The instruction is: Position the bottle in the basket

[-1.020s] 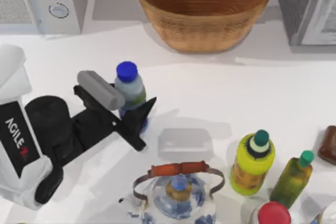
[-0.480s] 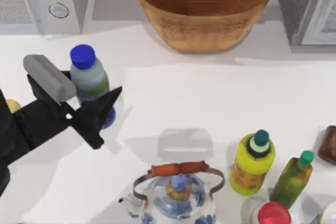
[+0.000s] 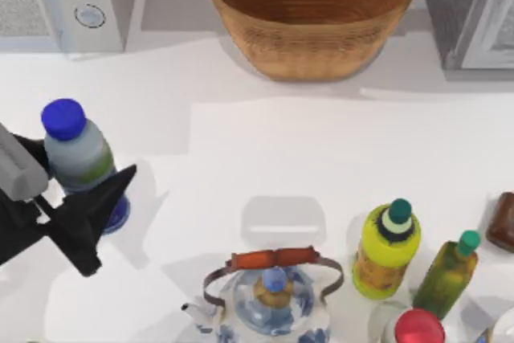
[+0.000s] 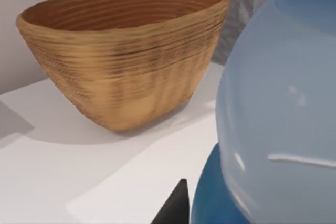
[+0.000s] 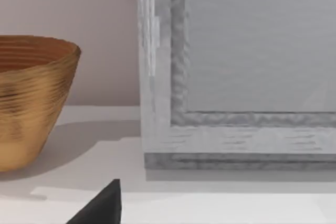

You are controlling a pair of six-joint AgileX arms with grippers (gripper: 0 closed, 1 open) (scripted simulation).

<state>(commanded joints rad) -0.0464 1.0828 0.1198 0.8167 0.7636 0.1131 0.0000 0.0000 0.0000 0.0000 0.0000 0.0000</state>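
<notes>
My left gripper (image 3: 76,190): clamped on the bottle (image 3: 80,158), upright | table's left edge | basket (image 3: 312,14): well apart

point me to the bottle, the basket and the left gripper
bottle (image 3: 78,153): top view, on its pale label, between the finger pads.
basket (image 3: 312,44): top view, on the outer woven wall facing the camera.
left gripper (image 3: 68,173): top view, midway between its fingertips, at the table's left.

You see the bottle (image 3: 79,158), clear plastic with blue cap and dark blue base, upright, well apart from the basket (image 3: 312,18) at its front-left. The basket, tan woven wicker, sits upright, its ribbed interior open.
</notes>
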